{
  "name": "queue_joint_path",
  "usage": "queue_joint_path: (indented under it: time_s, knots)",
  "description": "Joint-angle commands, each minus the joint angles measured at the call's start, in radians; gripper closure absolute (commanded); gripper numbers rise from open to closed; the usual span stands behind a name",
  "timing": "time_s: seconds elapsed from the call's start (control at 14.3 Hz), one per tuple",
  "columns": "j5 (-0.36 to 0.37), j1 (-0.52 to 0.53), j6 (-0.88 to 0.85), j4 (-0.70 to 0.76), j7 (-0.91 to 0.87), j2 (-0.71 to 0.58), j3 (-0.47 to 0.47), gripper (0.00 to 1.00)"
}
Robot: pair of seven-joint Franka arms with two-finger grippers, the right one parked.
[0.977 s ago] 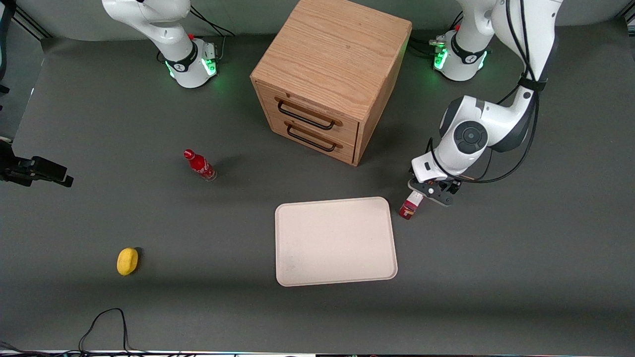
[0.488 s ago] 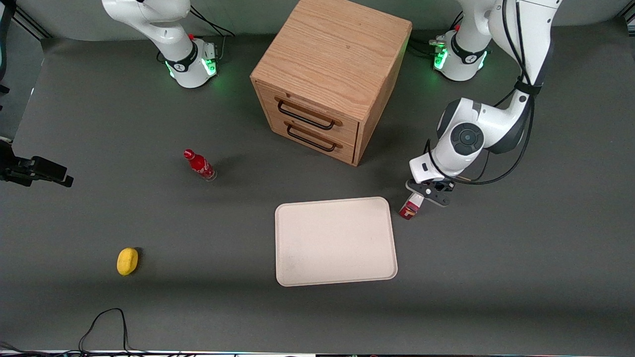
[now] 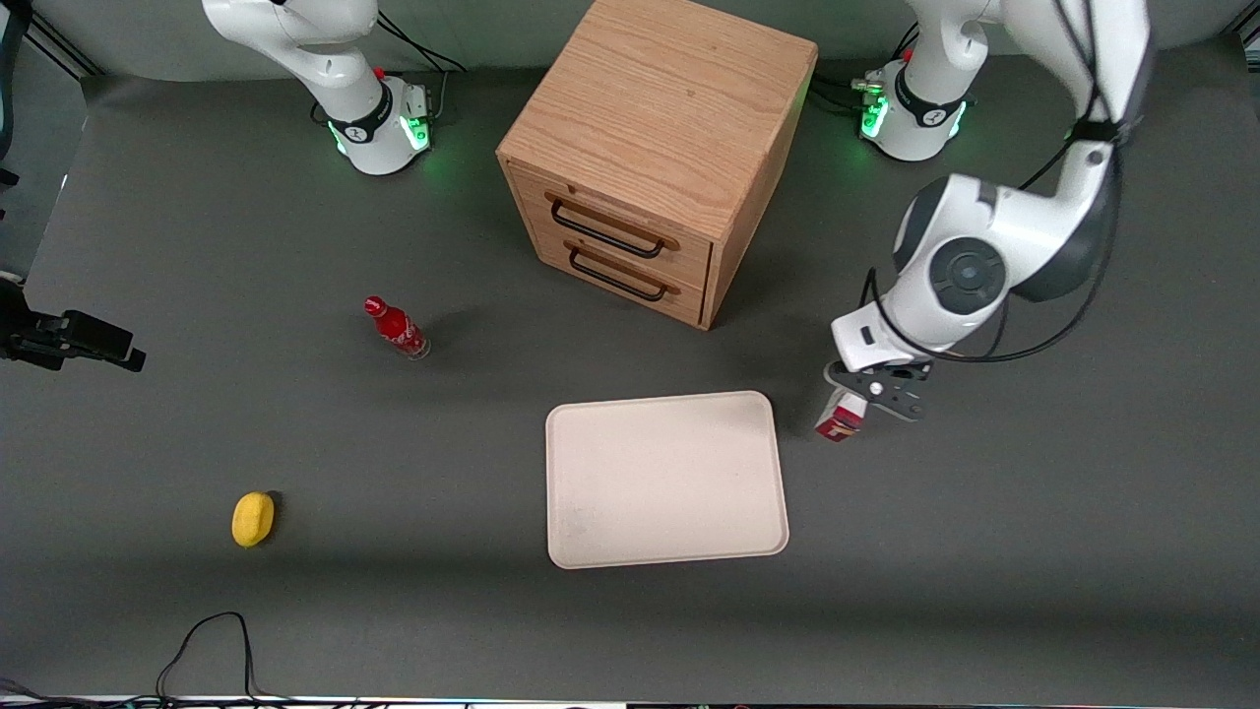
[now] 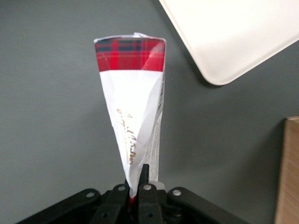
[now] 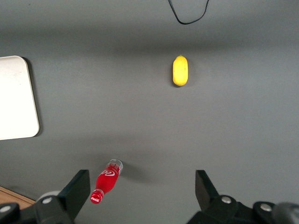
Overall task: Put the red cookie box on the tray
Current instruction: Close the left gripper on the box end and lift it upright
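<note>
The red cookie box point(image 3: 840, 418) is a slim carton with a white band and a red tartan end. It hangs from my left gripper point(image 3: 866, 392), which is shut on its upper end, above the table beside the tray point(image 3: 665, 479), toward the working arm's end. In the left wrist view the box point(image 4: 133, 107) points away from the fingers point(image 4: 143, 186), lifted off the grey table, with a corner of the tray point(image 4: 233, 37) close beside it.
A wooden two-drawer cabinet point(image 3: 658, 148) stands farther from the front camera than the tray. A small red bottle point(image 3: 397, 328) and a yellow lemon-like object point(image 3: 252, 518) lie toward the parked arm's end. A black cable point(image 3: 212, 640) loops at the near edge.
My gripper has risen with the box held in it and shifted a little away from the tray, toward the working arm's end. The box is now off the table.
</note>
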Motion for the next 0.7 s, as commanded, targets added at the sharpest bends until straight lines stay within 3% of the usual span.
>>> queue_joint_path:
  time_s: [0.0,0.28,0.63]
  knots:
    - [-0.008,0.000,-0.227,0.252,-0.062,0.031,-0.001,1.00]
    - [-0.085,-0.002,-0.401,0.594,-0.139,0.181,-0.001,1.00]
    - [-0.094,-0.076,-0.421,0.895,-0.392,0.446,-0.008,1.00]
